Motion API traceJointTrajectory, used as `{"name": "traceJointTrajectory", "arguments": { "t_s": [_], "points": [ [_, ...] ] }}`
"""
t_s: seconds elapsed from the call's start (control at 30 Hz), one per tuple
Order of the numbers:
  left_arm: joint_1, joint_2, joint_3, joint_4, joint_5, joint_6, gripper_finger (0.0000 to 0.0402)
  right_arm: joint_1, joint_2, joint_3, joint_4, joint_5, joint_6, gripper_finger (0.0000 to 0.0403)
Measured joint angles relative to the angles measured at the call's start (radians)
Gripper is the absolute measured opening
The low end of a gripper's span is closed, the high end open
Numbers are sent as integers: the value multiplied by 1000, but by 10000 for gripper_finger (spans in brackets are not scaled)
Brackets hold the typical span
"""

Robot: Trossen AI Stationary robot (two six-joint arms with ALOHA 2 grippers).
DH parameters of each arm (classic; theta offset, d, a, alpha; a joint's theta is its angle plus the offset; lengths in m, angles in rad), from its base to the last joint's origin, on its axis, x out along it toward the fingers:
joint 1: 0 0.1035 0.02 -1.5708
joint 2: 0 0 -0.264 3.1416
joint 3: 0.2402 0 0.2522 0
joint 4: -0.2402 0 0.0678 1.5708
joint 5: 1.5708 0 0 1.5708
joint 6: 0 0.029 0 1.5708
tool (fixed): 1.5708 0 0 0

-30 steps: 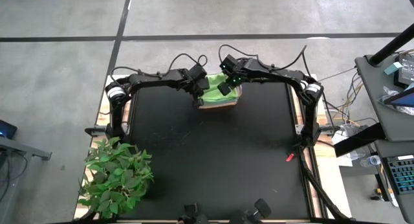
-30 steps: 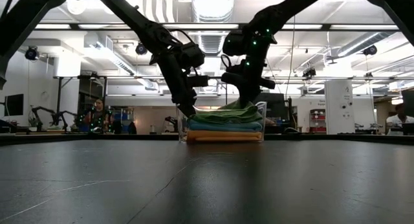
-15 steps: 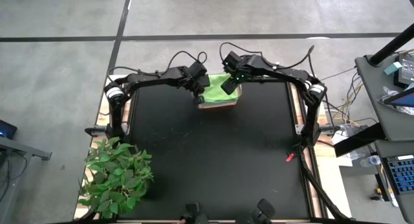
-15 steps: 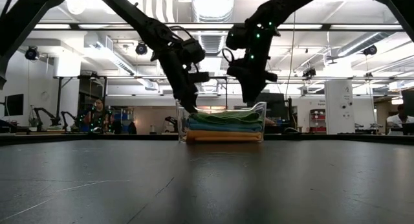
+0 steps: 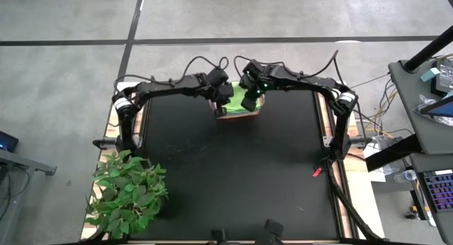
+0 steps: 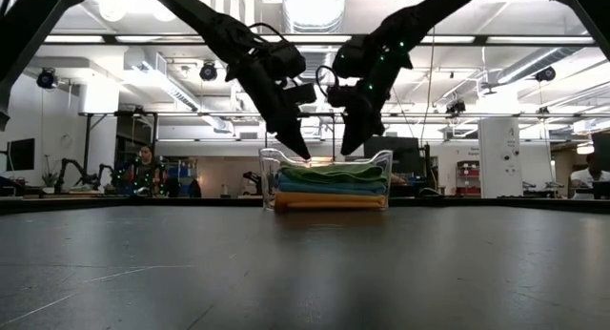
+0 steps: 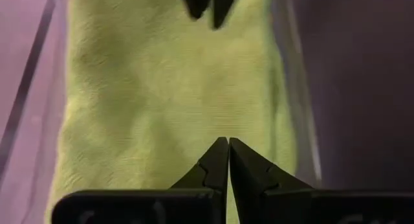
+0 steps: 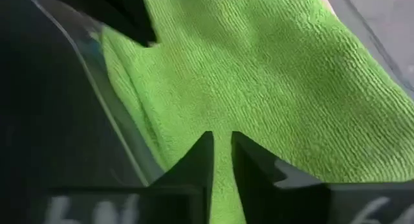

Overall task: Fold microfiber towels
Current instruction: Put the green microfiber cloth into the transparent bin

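A stack of folded microfiber towels lies in a clear plastic bin (image 6: 269, 177) at the table's far middle. The lime green towel (image 5: 244, 100) is on top, with teal, light blue and yellow-orange layers (image 6: 329, 200) below it; the pale grey-white one does not show. My left gripper (image 7: 228, 143) is shut and points down over the lime towel from the bin's left side (image 6: 303, 154). My right gripper (image 8: 221, 141) points down over the same towel (image 8: 272, 68) from the right side (image 6: 345, 149), its fingers a narrow gap apart. The two tips stand close to each other. My left gripper's shut tips are at the lime green towel's top face (image 7: 194, 114), coming slanting from above and the left; I cannot tell whether they touch it. My right gripper's tips stand just over the towel's top face (image 8: 194, 101); I cannot tell whether they touch it.
A leafy green plant (image 5: 127, 192) stands at the table's near left corner. A small red object (image 5: 317, 172) lies near the right edge. The black table top (image 5: 226, 167) stretches in front of the bin. People and equipment show in the room behind.
My right gripper has risen off the lime towel's right part, which has settled flat, then swung toward the bin's middle and tipped to point down-left. My left gripper has gone from the bin's left wall toward the bin's middle, over the towel.
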Motion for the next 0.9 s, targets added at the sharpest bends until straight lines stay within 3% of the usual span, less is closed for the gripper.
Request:
{"name": "traceJointTrajectory", "arguments": {
  "t_s": [0.13,0.43,0.77,0.9],
  "points": [
    [-6,4,-8,0,8,4,0,-5,6,-41,5,0,-35,14],
    [-9,24,-21,0,-15,22,0,-37,17,-102,-22,0,10,9],
    [-4,-12,-3,53,-102,51,0,-45,-3,-30,-49,8,-24,9],
    [9,-12,-5,163,-115,55,0,-48,-3,10,-14,100,-61,9]
  ]
}}
